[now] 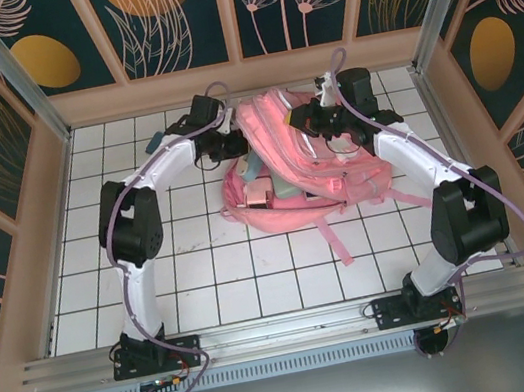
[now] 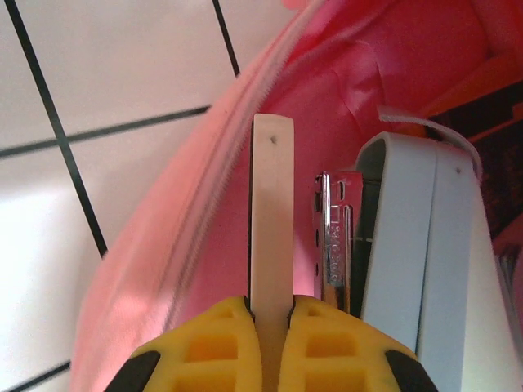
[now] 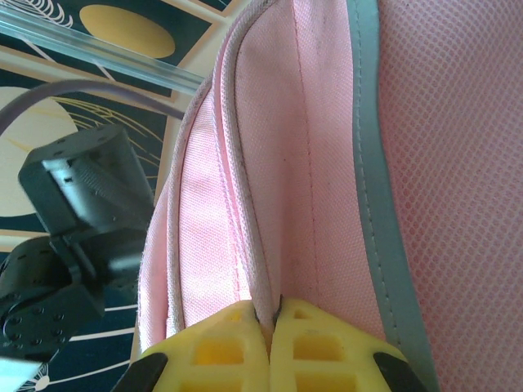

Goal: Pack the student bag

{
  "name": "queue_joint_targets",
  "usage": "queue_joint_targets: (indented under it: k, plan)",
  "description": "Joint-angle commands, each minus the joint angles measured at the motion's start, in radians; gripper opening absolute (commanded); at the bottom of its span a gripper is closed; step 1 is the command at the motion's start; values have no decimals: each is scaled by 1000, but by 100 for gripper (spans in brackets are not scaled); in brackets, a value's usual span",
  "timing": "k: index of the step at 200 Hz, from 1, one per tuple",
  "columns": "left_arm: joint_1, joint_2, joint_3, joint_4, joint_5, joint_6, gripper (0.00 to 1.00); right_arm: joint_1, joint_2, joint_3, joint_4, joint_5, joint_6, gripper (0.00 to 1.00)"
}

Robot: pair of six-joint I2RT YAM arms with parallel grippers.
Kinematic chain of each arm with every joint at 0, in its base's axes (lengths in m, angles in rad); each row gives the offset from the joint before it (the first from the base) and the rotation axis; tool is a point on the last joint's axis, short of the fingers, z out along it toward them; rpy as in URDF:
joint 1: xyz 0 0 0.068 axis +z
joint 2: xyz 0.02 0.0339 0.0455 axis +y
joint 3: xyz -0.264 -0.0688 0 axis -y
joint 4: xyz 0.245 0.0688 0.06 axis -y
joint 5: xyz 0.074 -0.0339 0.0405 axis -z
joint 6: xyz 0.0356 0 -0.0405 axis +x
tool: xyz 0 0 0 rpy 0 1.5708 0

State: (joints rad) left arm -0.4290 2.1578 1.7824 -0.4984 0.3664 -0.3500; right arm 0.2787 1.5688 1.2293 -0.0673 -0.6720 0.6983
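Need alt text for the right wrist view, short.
The right gripper is shut on a piped edge of the pink student bag, whose fabric runs up the frame beside a grey strip. A black arm joint sits at left.

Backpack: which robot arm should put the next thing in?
Left, probably. The left gripper is shut on a flat white strip at the open zipper edge of the backpack, beside a stapler. The right gripper is pinching the bag's piped edge, so it looks busy.

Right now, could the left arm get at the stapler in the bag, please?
Probably not yet: the left gripper is shut on a white strip. The stapler lies uncovered just beside it inside the bag, so with freed jaws it looks reachable.
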Motion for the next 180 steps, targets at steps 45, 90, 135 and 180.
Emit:
queue_joint_targets:
  k: [45,90,135,180]
  plan:
    - [16,91,146,-123,-138,141,0,5,-83,-18,68,17,7,0]
    - [12,66,91,-66,-83,109,0,4,-83,-27,80,17,12,0]
    - [-11,-43,-100,44,-5,146,0,5,-75,-23,78,14,10,0]
    - [-19,-63,-180,6,-9,211,0,5,-68,-20,84,11,13,0]
